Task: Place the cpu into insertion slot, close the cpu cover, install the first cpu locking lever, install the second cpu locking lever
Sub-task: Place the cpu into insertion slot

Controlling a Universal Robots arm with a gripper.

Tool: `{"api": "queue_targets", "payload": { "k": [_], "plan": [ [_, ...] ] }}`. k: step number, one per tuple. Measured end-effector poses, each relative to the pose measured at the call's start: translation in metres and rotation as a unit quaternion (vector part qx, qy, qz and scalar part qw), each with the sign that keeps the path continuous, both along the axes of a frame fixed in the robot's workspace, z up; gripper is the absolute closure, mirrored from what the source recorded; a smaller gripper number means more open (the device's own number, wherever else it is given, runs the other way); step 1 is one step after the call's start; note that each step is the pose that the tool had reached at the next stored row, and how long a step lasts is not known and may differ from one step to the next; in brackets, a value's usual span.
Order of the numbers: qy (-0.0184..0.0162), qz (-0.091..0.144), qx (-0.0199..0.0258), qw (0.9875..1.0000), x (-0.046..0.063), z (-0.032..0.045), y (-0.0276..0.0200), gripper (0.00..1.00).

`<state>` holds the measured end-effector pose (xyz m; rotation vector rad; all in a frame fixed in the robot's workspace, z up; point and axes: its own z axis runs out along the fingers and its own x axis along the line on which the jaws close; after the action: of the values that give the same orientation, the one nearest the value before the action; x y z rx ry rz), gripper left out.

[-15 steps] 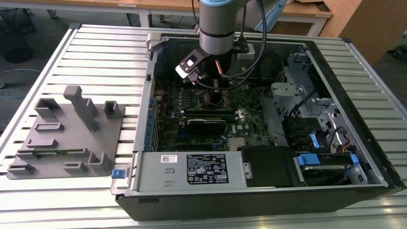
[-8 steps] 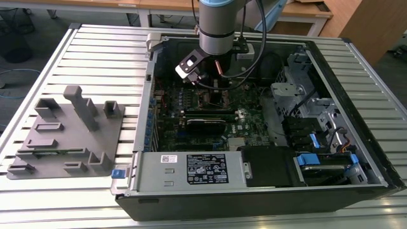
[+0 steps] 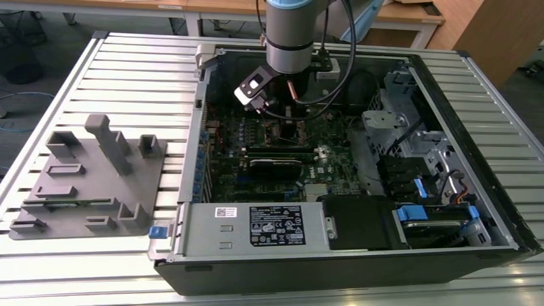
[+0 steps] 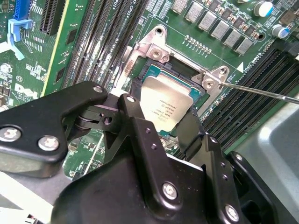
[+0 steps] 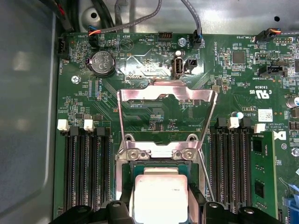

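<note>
The jaws of the gripper [image 4: 163, 112] appeared clamped on the cpu [image 4: 164, 103], with 1 black finger [image 4: 134, 95] against each of 2 opposite edges of the chip in the second wrist view. The cpu sat square over the insertion slot [image 4: 163, 71], inside its silvery rim and with its grey metal top facing up. Whether it was fully seated or held just above the contacts could not be told. The cpu cover [image 5: 140, 95] stood open, swung up and back from its hinge at the socket's far edge, its square cut-out showing the green motherboard [image 5: 154, 51] behind it. 1 thin locking lever [image 4: 261, 91] stuck out free beside the socket, not latched. Rows of long black memory slots [image 5: 84, 172] ran along both sides of the socket. In the exterior view the arm [image 3: 285, 32] reached straight down into the open computer case [image 3: 255, 226], which lay on a slatted table [image 3: 136, 70] with a grey parts fixture [image 3: 93, 185] close beside it on the exterior view's left. Judged from this, step 1 of 4 was at or near its end. The cover was not yet closed, and neither of the 2 levers could yet have been installed.
</note>
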<state>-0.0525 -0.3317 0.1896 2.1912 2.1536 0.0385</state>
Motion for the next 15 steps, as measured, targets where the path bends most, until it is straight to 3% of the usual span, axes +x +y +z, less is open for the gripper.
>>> {"api": "queue_targets", "payload": {
  "k": [6,7,15],
  "plan": [
    [-0.0005,0.0,0.0009,1.0,0.0001,-0.0007,0.0003,0.45],
    [-0.0004,0.0,0.0007,1.0,0.0001,-0.0006,0.0003,0.4],
    [-0.0001,0.0,0.0002,1.0,0.0,0.0018,0.0001,0.4]
  ]
}}
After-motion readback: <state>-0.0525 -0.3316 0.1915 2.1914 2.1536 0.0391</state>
